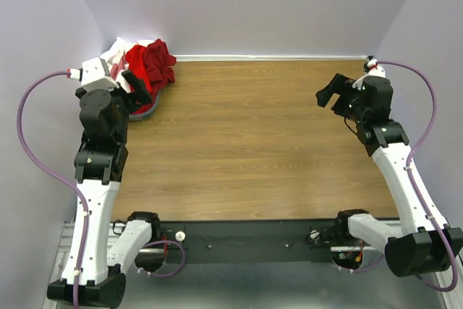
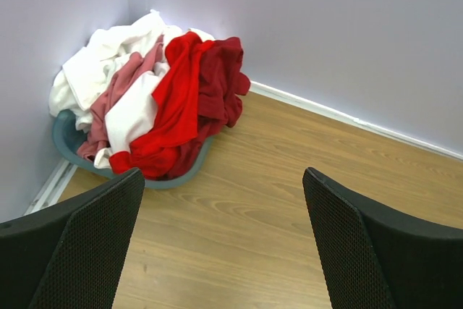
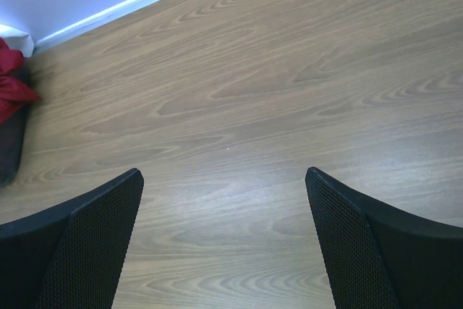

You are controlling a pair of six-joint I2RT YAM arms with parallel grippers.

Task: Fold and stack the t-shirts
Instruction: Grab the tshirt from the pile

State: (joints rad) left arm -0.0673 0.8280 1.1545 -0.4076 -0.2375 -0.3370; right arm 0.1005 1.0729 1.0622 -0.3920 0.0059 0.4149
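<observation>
Pale lilac walls (image 1: 253, 5) close around a wood-grain table (image 1: 253, 150). The t-shirts (image 2: 155, 92) sit bundled in its far-left corner, heaped in a shallow teal basket (image 2: 64, 139) pushed against both walls. They are crumpled together and none is folded. The white shirt (image 2: 101, 63) drapes over the back and left, the bright red shirt (image 2: 181, 99) spills down the front over the rim, and the maroon shirt (image 2: 224, 81) bunches on the right, with some pink cloth (image 2: 119, 95) between. Just short of the heap, the left gripper (image 2: 223, 179) hovers with jaws spread wide and nothing between them, aimed at the pile and likely lined up for a first pick. The red shirt looks easiest to pull free. Well apart on the far right, the right gripper (image 3: 224, 175) hangs over the wood, likewise spread and empty, probably waiting where a shirt can be laid flat
</observation>
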